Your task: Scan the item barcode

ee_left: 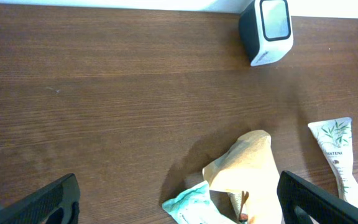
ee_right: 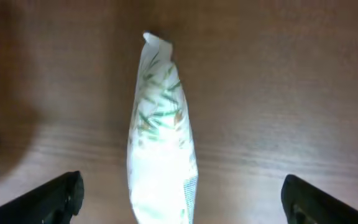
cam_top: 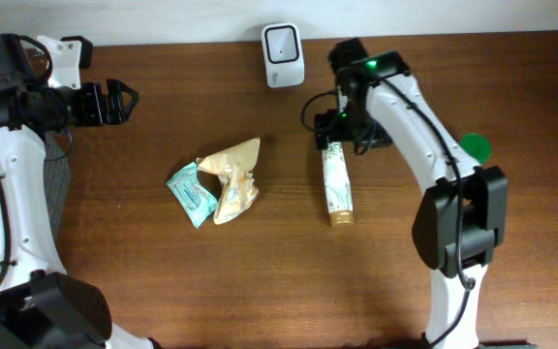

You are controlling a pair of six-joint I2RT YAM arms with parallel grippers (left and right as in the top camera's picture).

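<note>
A white tube (cam_top: pixel 337 182) with green leaf print and a gold cap lies flat on the wooden table, cap toward the front. My right gripper (cam_top: pixel 332 134) hovers over its crimped far end, open. In the right wrist view the tube (ee_right: pixel 160 143) lies between the wide-apart fingers (ee_right: pixel 55 199), touching neither. The white barcode scanner (cam_top: pixel 282 55) stands at the table's back edge, and shows in the left wrist view as the scanner (ee_left: pixel 267 30). My left gripper (cam_top: pixel 116 102) is open and empty at the far left, well away from the tube (ee_left: pixel 337 155).
A crumpled tan pouch (cam_top: pixel 232 179) and a teal packet (cam_top: pixel 192 194) lie together left of the tube; both also show in the left wrist view, pouch (ee_left: pixel 247 174) and packet (ee_left: pixel 191 208). A green round mark (cam_top: pixel 475 147) sits at the right.
</note>
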